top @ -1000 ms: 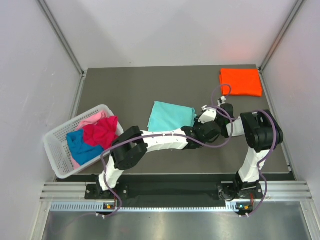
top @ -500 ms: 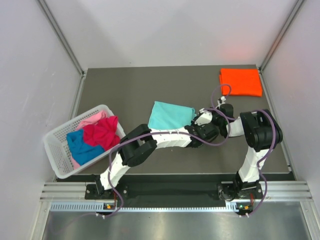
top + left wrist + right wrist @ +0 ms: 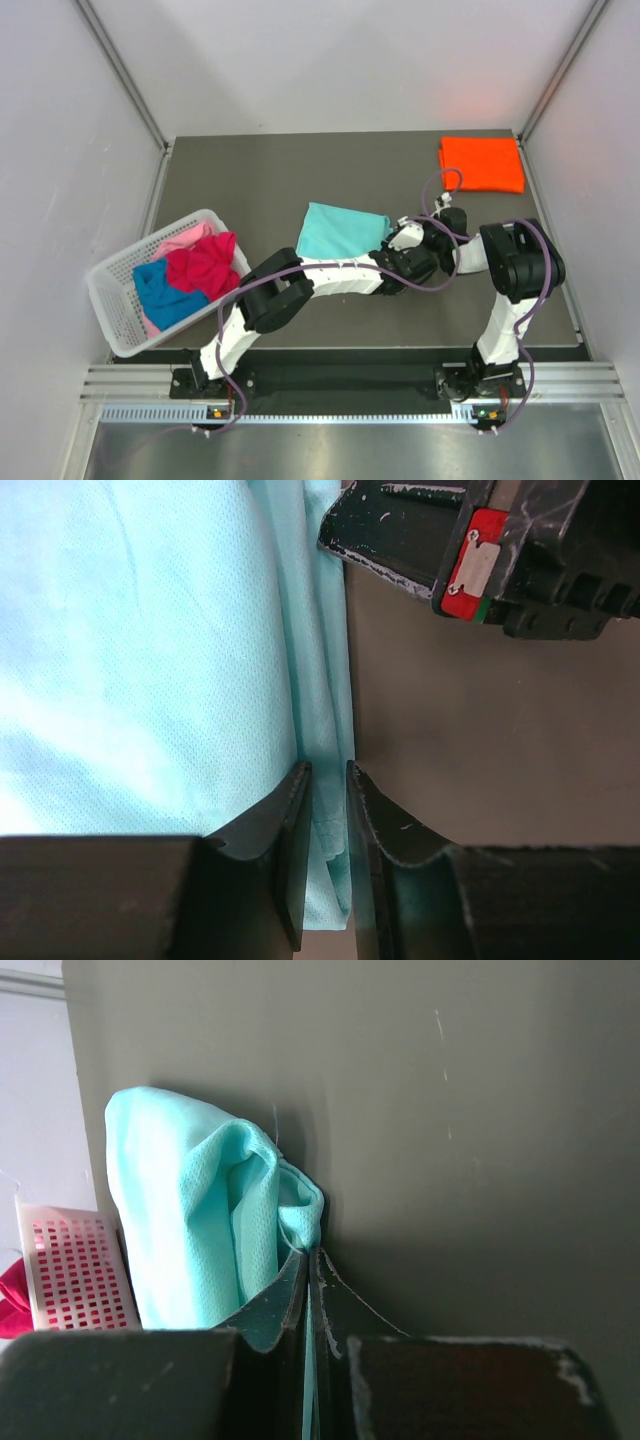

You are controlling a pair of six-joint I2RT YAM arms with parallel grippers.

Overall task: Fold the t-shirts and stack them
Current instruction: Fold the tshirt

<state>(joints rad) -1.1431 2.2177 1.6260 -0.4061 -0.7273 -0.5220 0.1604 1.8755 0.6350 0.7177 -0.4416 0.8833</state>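
**Top external view.** The teal folded mesh-cloth t-shirt [image 3: 338, 232] lies flat at the middle of the dark grey table [image 3: 250, 180]. The bright orange folded cloth t-shirt [image 3: 482, 164] sits in the far right corner, well apart; judged from this, it marks the stack location. The white plastic lattice basket [image 3: 102, 290] at the left edge holds the magenta-red crumpled t-shirt [image 3: 203, 265], the blue crumpled t-shirt [image 3: 165, 290] and the pink crumpled t-shirt [image 3: 185, 240], none of them folded yet. The left arm stretches low and diagonally across the table. The right arm is bent back on itself, forearm pointing left. The left gripper [image 3: 390, 255] and the right gripper [image 3: 405, 237] meet at the right edge of the teal t-shirt.

**Left wrist view.** The left gripper [image 3: 325, 805] straddles the layered right edge of the teal t-shirt [image 3: 150, 650]. Its jaws stand narrow, with the cloth layers still loose between them. The right gripper [image 3: 440, 540] sits just ahead along the same edge.

**Right wrist view.** The right gripper [image 3: 310, 1265] is clenched on a thin sliver of the teal t-shirt [image 3: 190, 1200], which bunches upward at the fingertips.

Two grips along one edge would probably serve to keep the fold together for a lift toward the orange t-shirt.
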